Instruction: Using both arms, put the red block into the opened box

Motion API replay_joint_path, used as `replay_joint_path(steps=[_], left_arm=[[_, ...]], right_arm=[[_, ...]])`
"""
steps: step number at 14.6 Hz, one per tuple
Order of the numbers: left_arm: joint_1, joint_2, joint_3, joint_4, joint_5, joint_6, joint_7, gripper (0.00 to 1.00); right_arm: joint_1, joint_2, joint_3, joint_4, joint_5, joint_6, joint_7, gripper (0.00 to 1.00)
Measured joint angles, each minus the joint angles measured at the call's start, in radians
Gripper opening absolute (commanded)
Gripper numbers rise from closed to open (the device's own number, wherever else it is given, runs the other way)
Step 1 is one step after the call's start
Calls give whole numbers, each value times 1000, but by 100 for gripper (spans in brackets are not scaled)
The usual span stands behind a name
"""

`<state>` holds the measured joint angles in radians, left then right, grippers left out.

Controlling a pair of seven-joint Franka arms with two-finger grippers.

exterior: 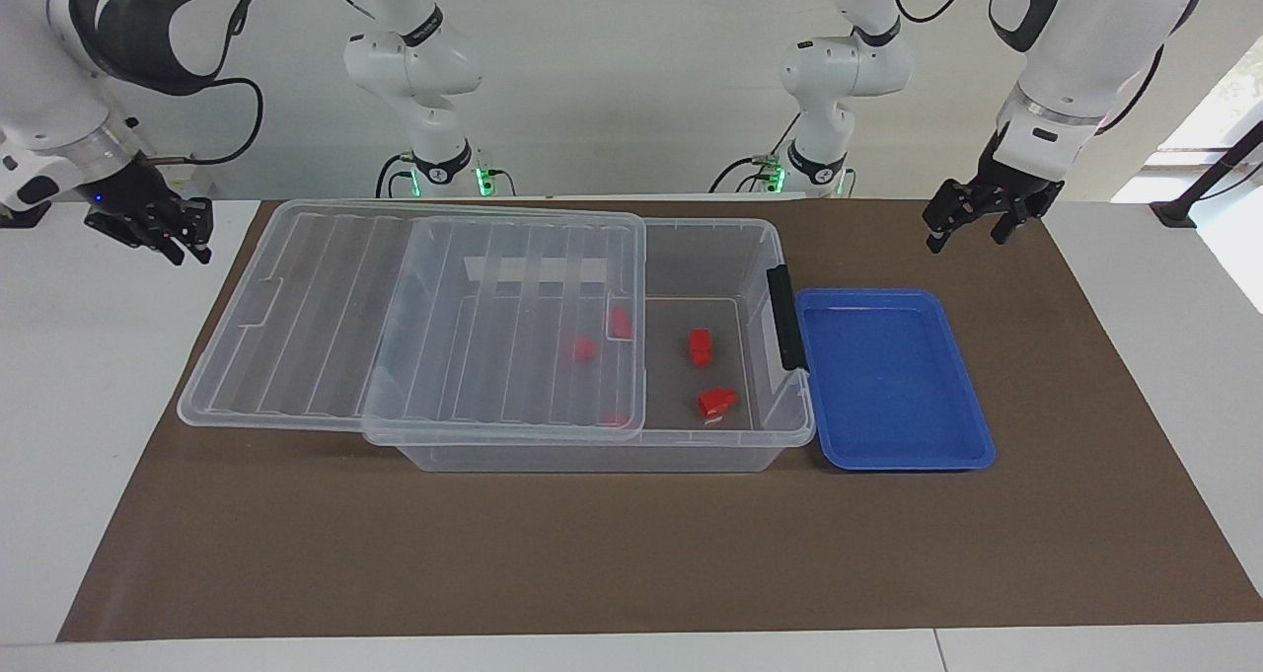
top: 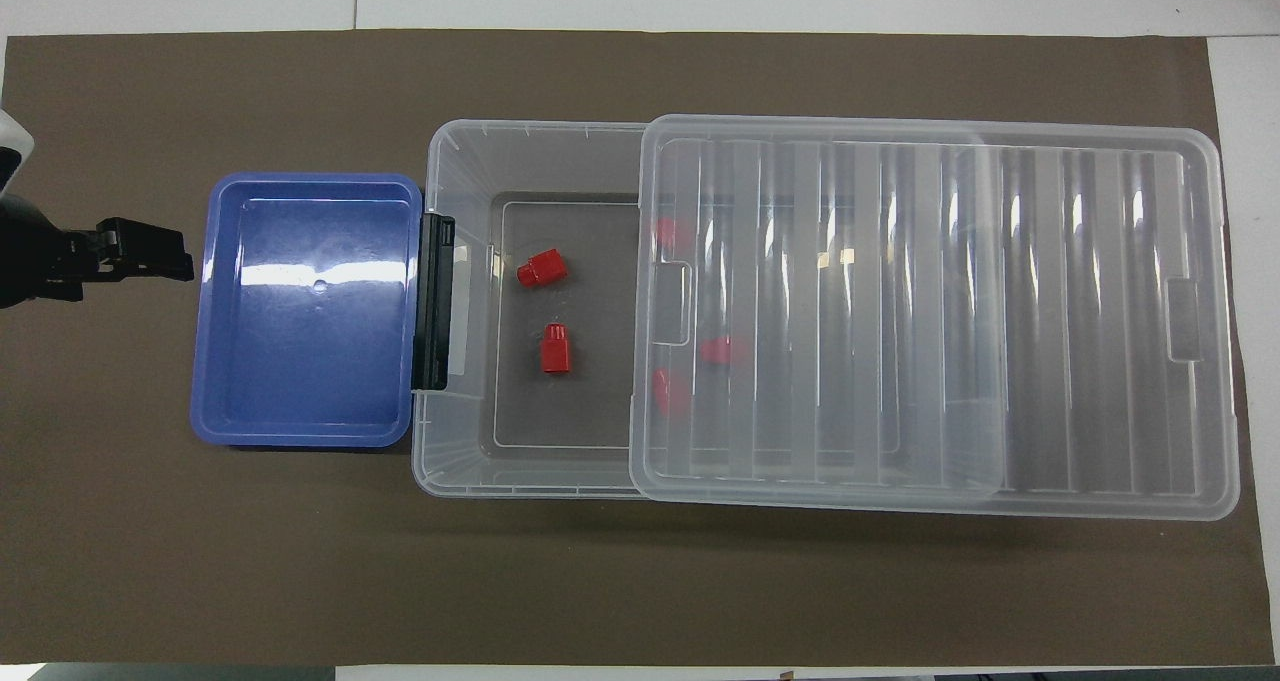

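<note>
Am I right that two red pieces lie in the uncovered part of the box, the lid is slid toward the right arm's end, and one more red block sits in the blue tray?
Not quite. The blue tray holds nothing, as the overhead view shows. The rest stands: two red pieces lie uncovered in the box, and the lid is slid toward the right arm's end.

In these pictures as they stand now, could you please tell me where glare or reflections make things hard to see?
Overhead view: bright streaks on the lid blur the red pieces beneath it, and a white sheen crosses the blue tray. Facing view: little glare; the lid only dims the pieces under it.
</note>
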<state>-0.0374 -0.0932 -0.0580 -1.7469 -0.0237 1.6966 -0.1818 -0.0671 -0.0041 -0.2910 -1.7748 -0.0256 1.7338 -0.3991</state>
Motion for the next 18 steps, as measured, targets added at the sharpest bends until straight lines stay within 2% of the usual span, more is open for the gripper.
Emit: replay_joint_path(steps=[9, 18], left_arm=[[5, 0, 2, 0, 0, -3, 68, 100], [5, 0, 2, 0, 0, -5, 78, 100]], right_arm=[[-18, 29, -8, -138, 0, 151, 0, 0], [-13, 29, 38, -155, 0, 176, 23, 0]])
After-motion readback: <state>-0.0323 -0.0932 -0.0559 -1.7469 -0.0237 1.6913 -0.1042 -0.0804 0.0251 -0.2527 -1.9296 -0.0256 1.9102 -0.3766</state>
